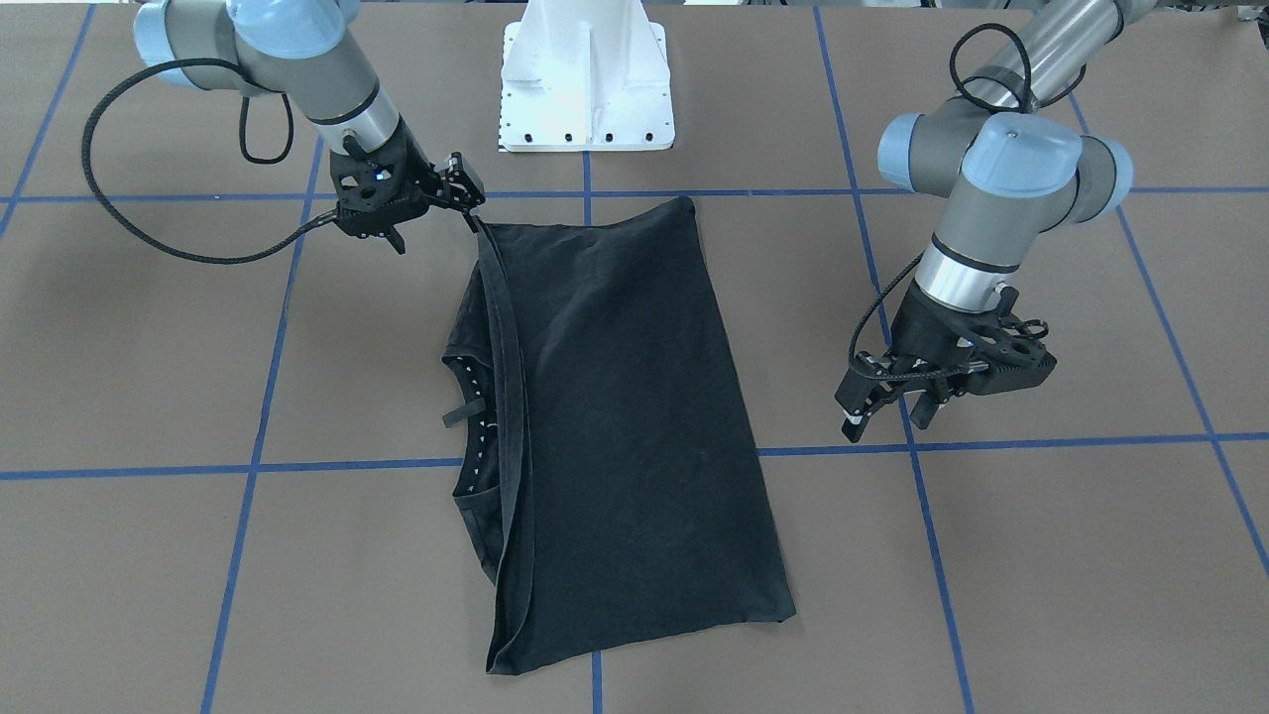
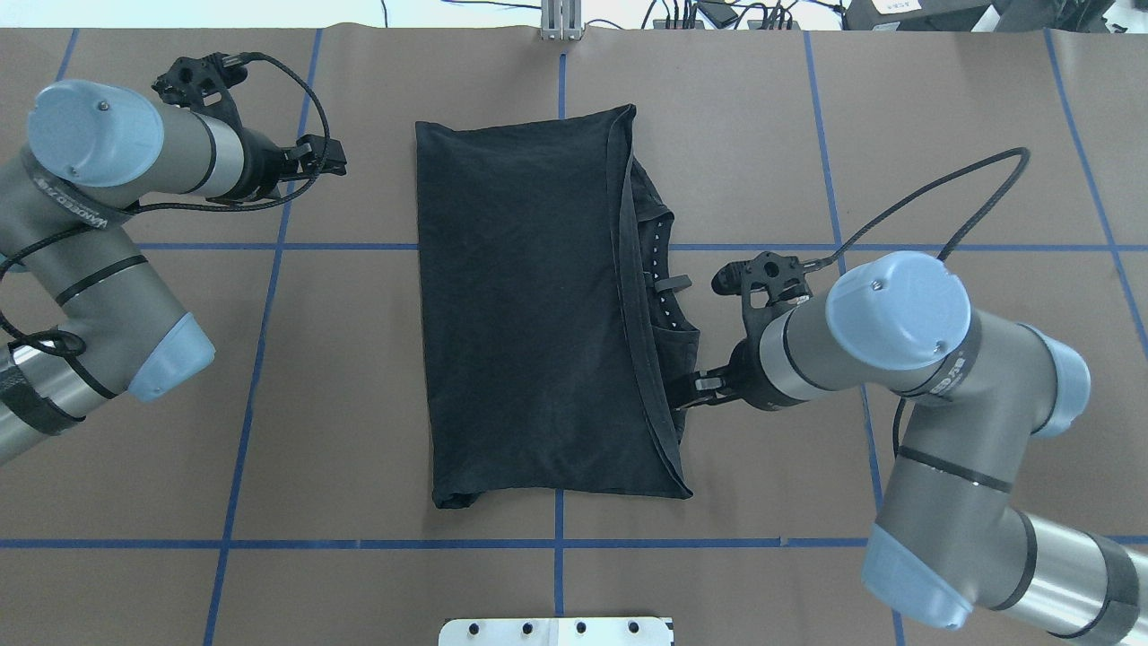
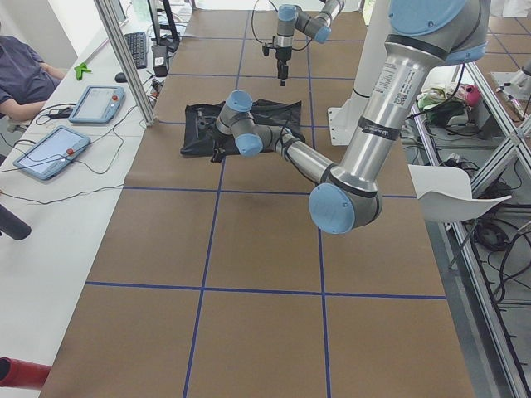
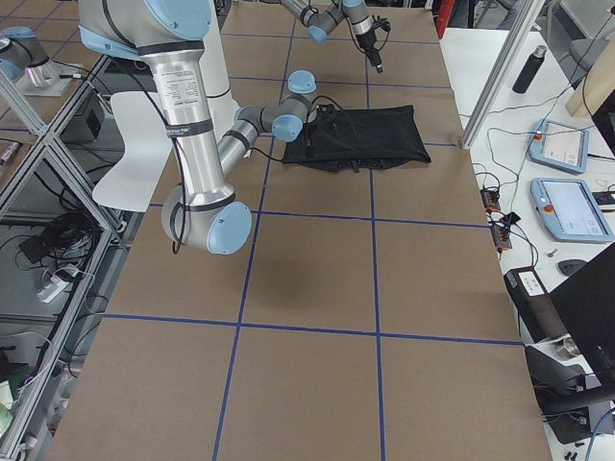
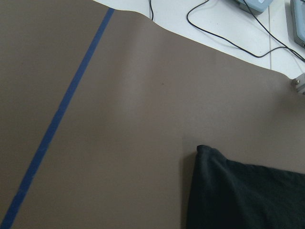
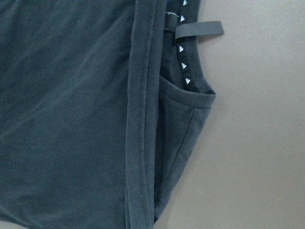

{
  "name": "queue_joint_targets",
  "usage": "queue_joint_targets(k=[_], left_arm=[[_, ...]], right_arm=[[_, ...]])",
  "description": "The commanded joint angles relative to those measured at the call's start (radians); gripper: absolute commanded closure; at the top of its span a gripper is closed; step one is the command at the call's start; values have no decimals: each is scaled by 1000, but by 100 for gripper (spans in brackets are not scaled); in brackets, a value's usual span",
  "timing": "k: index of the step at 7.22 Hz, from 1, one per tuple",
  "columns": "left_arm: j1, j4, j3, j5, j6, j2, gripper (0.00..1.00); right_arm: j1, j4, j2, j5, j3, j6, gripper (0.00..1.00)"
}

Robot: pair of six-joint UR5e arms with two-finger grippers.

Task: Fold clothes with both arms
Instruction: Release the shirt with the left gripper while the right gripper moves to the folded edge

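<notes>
The black T-shirt (image 1: 625,416) (image 2: 520,305) lies flat mid-table, folded lengthwise into a long rectangle with its plain side up. Its collar (image 2: 659,269) (image 6: 186,62) and a loop tag stick out past the folded hem on the right arm's side. My right gripper (image 1: 474,198) (image 2: 683,393) hovers over that hem near the shirt's robot-side end, jaws apart, and seems to hold nothing. Its wrist view shows the cloth lying flat. My left gripper (image 1: 882,421) (image 2: 327,157) stands open over bare table, off the shirt's other long side. A shirt corner (image 5: 248,195) shows in the left wrist view.
The white pedestal base (image 1: 585,89) stands at the robot's edge of the table. Blue tape lines (image 2: 269,359) grid the brown surface. Beyond the far edge, a side bench holds tablets (image 3: 95,104) and cables, with a seated person (image 3: 21,70) beside it.
</notes>
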Motion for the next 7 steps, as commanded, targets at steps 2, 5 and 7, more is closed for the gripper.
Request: queue_joint_targets(k=[2,5,7], left_arm=[[0,0,-19,-7,0,33,0],[2,0,-19,-7,-6,32,0],[3,0,-19,-7,-7,32,0]], right_arm=[[-101,-173,121,-112,-47,-148,0],[-121,-181,138,-112,-116,-147,0],[-125,-195,140,-103,-131,-143,4]])
